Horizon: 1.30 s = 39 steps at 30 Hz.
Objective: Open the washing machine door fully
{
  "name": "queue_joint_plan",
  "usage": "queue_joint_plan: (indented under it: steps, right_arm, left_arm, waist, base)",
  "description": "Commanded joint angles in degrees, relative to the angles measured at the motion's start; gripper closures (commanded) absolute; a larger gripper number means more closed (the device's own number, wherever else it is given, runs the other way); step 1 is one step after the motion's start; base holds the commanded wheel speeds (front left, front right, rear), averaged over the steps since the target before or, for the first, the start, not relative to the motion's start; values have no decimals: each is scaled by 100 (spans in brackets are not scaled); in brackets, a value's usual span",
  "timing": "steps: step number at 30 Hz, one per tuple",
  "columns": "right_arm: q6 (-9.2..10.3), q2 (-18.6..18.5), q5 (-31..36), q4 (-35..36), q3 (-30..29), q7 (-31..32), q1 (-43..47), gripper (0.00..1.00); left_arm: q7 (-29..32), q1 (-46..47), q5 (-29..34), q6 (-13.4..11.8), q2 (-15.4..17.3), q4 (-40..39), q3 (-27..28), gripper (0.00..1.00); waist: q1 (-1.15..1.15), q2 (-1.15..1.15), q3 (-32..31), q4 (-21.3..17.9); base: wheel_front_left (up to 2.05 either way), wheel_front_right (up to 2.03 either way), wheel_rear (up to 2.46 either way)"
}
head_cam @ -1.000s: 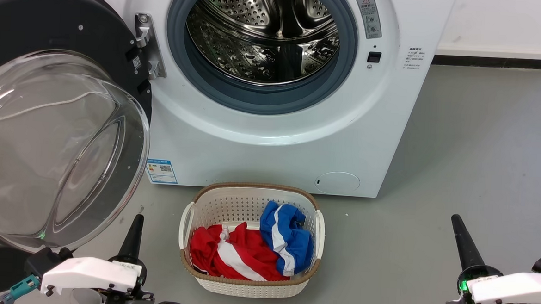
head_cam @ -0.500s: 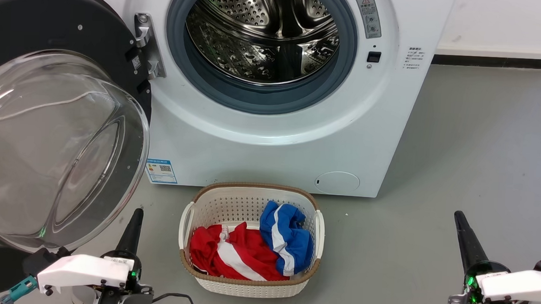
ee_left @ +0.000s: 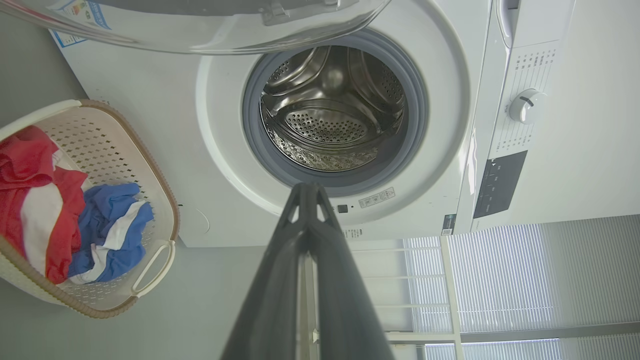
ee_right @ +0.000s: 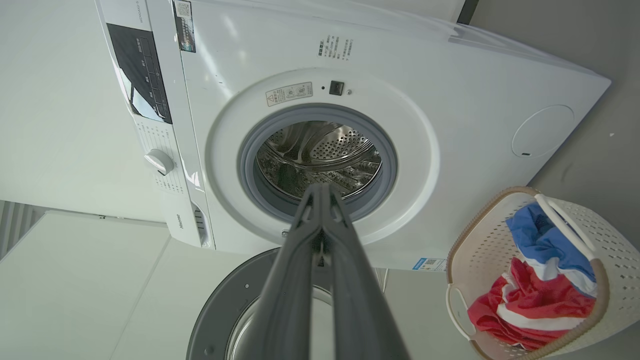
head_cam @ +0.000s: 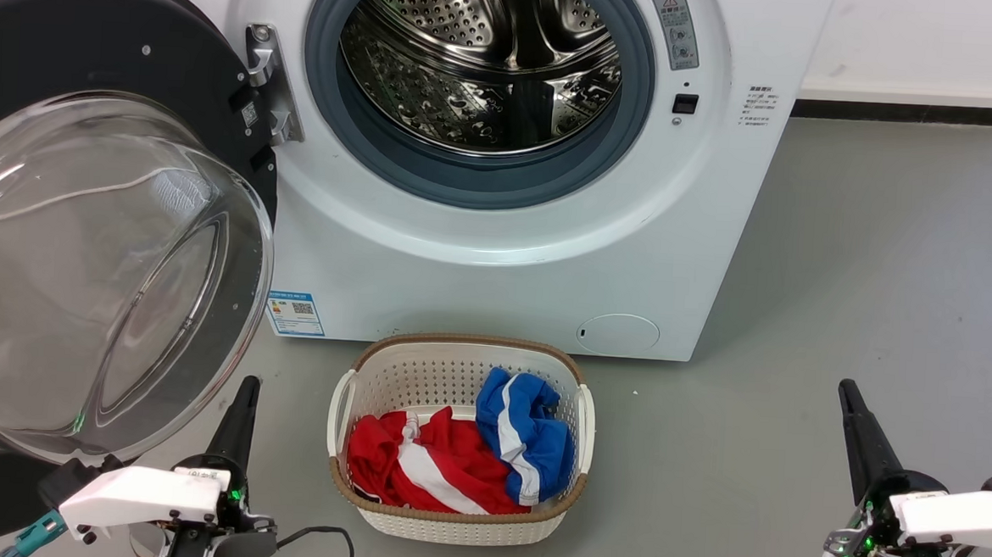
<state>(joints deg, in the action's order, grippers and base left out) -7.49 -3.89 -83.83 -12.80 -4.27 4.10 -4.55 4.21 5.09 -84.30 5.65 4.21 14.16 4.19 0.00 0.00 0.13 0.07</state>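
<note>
- Standing swung out on its metal hinge (head_cam: 267,80), the washing machine door (head_cam: 84,206) takes the 9 o'clock side of the head view. Its black ring faces the camera and its clear glass bowl bulges toward it.
- At 12 o'clock sits the washing machine (head_cam: 504,279), a white box on the grey floor (head_cam: 871,247). Its steel drum (head_cam: 482,65) lies fully uncovered inside the grey gasket (head_cam: 467,184).
- Low on the machine's front, a blue sticker (head_cam: 295,313) is at 7 o'clock of the drum and a round cap (head_cam: 619,334) at 5 o'clock.
- At 6 o'clock of the machine, just in front of it, a white basket (head_cam: 372,365) stands on the floor. It holds a red garment (head_cam: 418,461) with a blue garment (head_cam: 522,433) at its 2 o'clock.
- The left tool (head_cam: 248,386) rises from 7 o'clock of the head view, pointing up, just beside the 5 o'clock edge of the glass bowl. Whether it touches the bowl cannot be told. In the left wrist view its fingers lie pressed together with nothing between them.
- The right tool (head_cam: 847,392) rises from 5 o'clock, well apart from the door, the machine and the basket. In the right wrist view its fingers meet at the tips and carry nothing.
</note>
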Motion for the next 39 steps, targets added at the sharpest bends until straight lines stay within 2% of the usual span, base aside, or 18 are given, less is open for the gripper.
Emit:
queue_joint_plan:
  steps: [1, 23, 39]
  right_arm:
    - [0, -19, -112, 7, -15, 31, -89, 100]
    - [0, 6, -997, -130, -106, 153, -193, 100]
    - [0, 29, -940, -126, -128, 167, -185, 100]
  left_arm:
    - [30, 112, -94, 57, -24, -29, 45, 100]
    - [264, 140, -830, 208, -151, -14, 271, 100]
    - [255, 134, -808, 202, -148, -15, 260, 100]
  waist:
    - [0, 0, 0, 0]
    - [0, 0, 5, -7]
    - [0, 0, 5, -7]
  base:
    - [0, 0, 0]
    - [0, 0, 0]
    - [0, 0, 0]
